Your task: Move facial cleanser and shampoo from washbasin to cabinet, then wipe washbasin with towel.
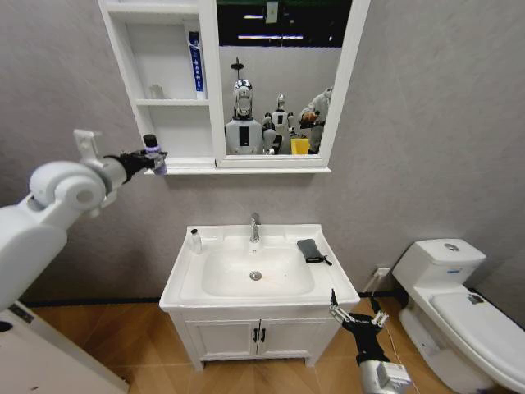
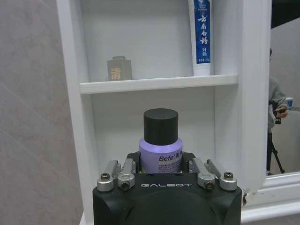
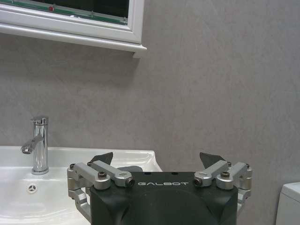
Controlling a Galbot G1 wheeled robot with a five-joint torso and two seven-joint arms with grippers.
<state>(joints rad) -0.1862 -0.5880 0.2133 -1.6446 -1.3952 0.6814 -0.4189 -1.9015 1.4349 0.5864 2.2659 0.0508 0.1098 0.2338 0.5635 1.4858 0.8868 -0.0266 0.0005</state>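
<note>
Placing step: left gripper clamped on purple bottle at cabinet bottom shelf. Next: ease in, release. Right gripper wide open below washbasin.

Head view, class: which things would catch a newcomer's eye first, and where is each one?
The left gripper, raised at the cabinet, holds a purple bottle with a black cap in front of its lowest shelf. Below, the dark towel lies on the washbasin rim, right of the tap. The right gripper hangs low by the basin's front right corner, fingers spread.
</note>
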